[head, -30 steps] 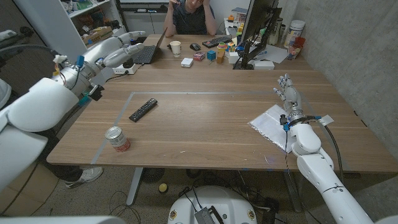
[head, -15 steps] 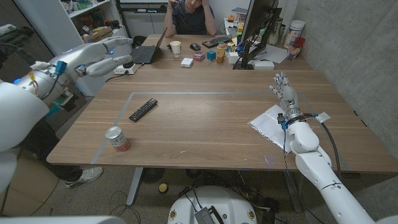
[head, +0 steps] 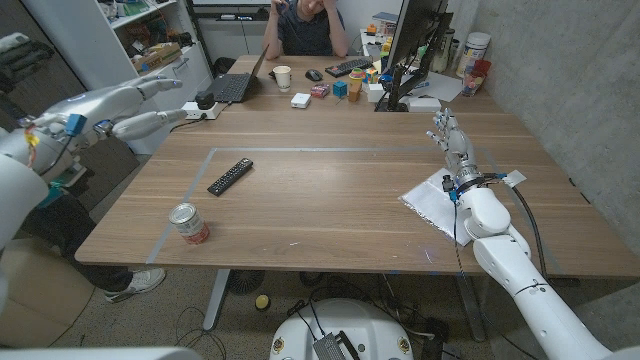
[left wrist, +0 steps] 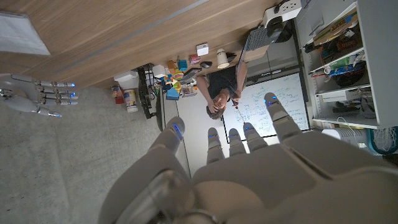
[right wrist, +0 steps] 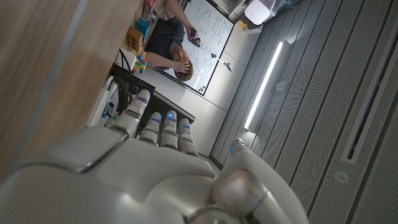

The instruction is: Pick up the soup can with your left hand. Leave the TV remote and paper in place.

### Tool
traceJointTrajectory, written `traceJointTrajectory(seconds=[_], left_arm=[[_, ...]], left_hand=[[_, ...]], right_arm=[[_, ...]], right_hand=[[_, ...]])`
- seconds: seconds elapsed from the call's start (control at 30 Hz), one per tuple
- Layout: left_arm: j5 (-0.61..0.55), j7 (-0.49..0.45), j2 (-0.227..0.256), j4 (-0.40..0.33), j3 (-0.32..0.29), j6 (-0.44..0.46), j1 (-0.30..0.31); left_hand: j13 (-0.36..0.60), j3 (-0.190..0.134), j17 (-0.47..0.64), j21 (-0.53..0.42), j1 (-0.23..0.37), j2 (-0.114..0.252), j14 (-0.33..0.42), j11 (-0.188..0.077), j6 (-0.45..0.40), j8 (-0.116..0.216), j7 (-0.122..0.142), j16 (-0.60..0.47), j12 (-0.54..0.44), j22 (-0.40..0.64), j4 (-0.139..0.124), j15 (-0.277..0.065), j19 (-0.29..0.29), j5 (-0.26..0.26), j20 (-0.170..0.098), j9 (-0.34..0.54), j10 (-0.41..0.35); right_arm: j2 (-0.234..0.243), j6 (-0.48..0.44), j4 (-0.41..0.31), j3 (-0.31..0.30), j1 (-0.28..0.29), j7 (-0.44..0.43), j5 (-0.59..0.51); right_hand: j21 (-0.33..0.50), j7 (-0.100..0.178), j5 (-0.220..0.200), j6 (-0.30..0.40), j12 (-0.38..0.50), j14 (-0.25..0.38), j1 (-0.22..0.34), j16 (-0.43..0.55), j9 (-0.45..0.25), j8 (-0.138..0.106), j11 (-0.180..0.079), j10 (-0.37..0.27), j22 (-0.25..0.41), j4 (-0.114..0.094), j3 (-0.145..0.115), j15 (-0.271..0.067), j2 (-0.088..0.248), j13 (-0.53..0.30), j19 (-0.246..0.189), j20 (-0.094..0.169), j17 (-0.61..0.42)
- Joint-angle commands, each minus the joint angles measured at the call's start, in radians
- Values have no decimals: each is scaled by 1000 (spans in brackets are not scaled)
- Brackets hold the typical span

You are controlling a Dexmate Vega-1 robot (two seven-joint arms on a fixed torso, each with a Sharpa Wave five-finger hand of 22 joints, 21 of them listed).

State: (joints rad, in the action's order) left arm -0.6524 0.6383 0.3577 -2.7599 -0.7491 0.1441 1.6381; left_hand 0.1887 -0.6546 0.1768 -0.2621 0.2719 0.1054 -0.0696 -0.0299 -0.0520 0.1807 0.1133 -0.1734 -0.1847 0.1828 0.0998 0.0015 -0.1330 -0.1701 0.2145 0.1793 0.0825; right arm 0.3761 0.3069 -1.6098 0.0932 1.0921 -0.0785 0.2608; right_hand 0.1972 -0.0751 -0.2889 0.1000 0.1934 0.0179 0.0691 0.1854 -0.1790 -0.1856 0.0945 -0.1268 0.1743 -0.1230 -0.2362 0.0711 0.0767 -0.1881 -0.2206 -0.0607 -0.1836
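Observation:
The soup can [head: 188,223], red with a silver top, stands upright near the table's front left edge. A black TV remote [head: 230,176] lies behind it, farther from me. White paper [head: 435,201] lies at the right side, and shows again as paper [left wrist: 22,34] in the left wrist view. My left hand [head: 140,105] hangs high over the table's left edge, far from the can, fingers apart and holding nothing; its fingers [left wrist: 230,137] are spread. My right hand [head: 455,142] stands by the paper, fingers extended, empty; the same right hand [left wrist: 37,94] appears in the left wrist view.
A person [head: 308,25] sits behind the table's far edge. A laptop [head: 238,85], a cup [head: 283,76], small blocks and a monitor [head: 415,40] crowd the far side. A taped rectangle [head: 300,150] marks the tabletop. Shelves [head: 150,40] stand at the back left.
My left arm has swung outward to the left and back from the table, its hand now stretched past the left edge. My right hand edged slightly farther from me. The can, remote and paper stayed still.

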Motion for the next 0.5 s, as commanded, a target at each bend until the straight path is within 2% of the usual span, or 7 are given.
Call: traceJointTrajectory(seconds=[0.03,0.27,0.33,0.5], left_arm=[[-101,80,-27,37,5,-13,-28],[-108,118,-5,67,23,-12,-55],[-104,127,-1,75,28,-12,-59],[-104,144,12,98,46,-6,-64]], left_hand=[[3,1,2,3,16,2,-16,5,18,-5,4,-3,1,3,11,3,0,-4,2,4,23],[3,18,2,4,12,-20,-21,-3,26,-4,16,-5,-3,4,18,-4,-8,-3,3,4,28],[4,33,3,4,10,-36,-30,0,54,-8,9,-7,-6,5,24,6,-19,-5,3,4,37],[4,43,3,4,11,-42,-43,6,67,-7,9,-5,-2,6,28,16,-27,-8,4,4,60]], right_arm=[[14,-22,-3,18,-25,-1,-13],[18,-17,-5,20,-28,-6,-17],[20,-16,-8,19,-27,-9,-19],[24,-8,-13,19,-27,-10,-19]], right_hand=[[4,2,-1,7,4,5,-4,8,-3,-4,-3,-11,2,1,7,1,-4,-3,-12,0,-4],[4,2,-1,7,3,5,-6,8,-3,-4,-3,-10,2,0,8,1,-5,-3,-13,0,-4],[4,2,-1,6,3,6,-6,8,-3,-4,-2,-10,2,0,8,1,-5,-3,-13,0,-4],[4,4,-2,6,4,6,-7,8,-3,-3,-3,-11,2,0,9,0,-5,-3,-12,1,-5]])
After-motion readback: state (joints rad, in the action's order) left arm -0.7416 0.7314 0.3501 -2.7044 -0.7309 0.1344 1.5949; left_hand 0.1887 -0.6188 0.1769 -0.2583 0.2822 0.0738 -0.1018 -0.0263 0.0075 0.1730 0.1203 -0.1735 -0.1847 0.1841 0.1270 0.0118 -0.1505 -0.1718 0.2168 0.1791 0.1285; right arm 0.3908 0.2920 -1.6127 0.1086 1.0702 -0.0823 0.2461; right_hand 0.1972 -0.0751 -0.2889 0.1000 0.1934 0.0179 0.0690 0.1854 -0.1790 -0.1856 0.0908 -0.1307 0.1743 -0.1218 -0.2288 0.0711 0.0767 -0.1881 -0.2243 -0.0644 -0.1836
